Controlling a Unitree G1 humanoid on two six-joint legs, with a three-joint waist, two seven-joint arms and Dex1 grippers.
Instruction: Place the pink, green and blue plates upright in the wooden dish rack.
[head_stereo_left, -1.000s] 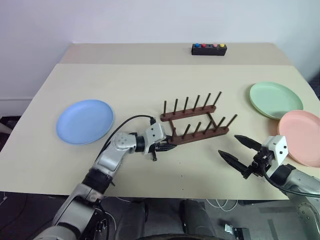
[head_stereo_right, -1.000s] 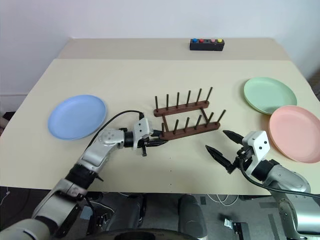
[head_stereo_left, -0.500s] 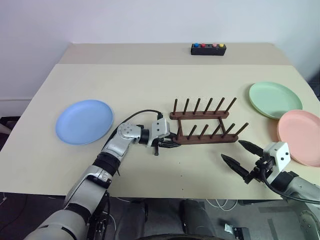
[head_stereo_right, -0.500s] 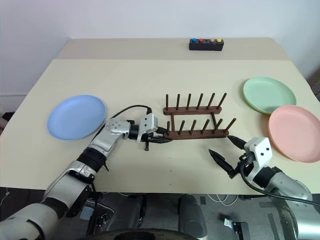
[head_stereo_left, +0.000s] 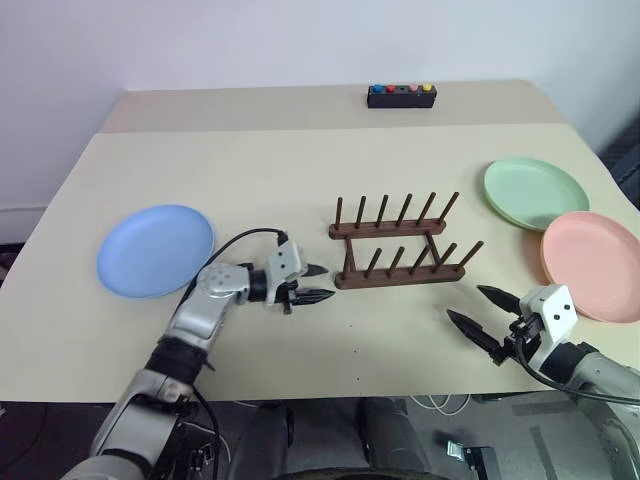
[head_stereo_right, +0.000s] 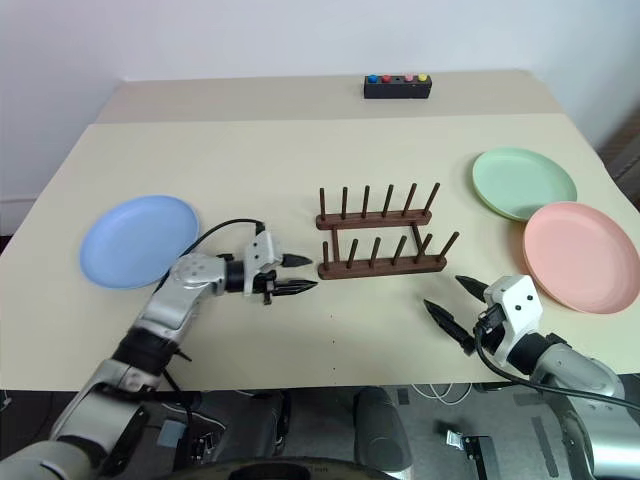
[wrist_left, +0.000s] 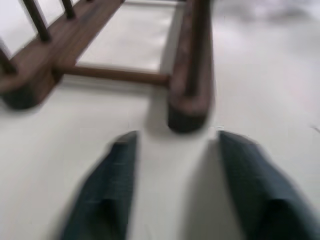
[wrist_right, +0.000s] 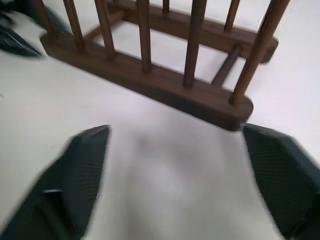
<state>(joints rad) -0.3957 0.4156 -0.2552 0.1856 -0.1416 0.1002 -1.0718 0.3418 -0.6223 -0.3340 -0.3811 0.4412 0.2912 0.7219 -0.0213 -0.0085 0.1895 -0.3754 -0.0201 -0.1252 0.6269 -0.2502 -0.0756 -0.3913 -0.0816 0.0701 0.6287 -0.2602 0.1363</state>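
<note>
The wooden dish rack (head_stereo_left: 400, 246) stands mid-table, square to the front edge, with nothing between its pegs. My left gripper (head_stereo_left: 326, 282) is open just off the rack's left end, touching nothing; the left wrist view shows the rack's near bar (wrist_left: 190, 75) a little ahead of the spread fingers (wrist_left: 107, 195). The blue plate (head_stereo_left: 155, 250) lies flat at the left. The green plate (head_stereo_left: 535, 193) and the pink plate (head_stereo_left: 592, 265) lie flat at the right, the pink one overlapping the green one's edge. My right gripper (head_stereo_left: 466, 303) is open and empty, in front of the rack's right end.
A small black box with coloured buttons (head_stereo_left: 400, 95) sits on the far table. The pink plate reaches close to the table's right edge. Bare tabletop lies between the blue plate and the rack and along the front edge.
The left gripper swung the rack from skewed to square, then let go of its left end and drew back to the left. The right gripper stayed about where it was.
</note>
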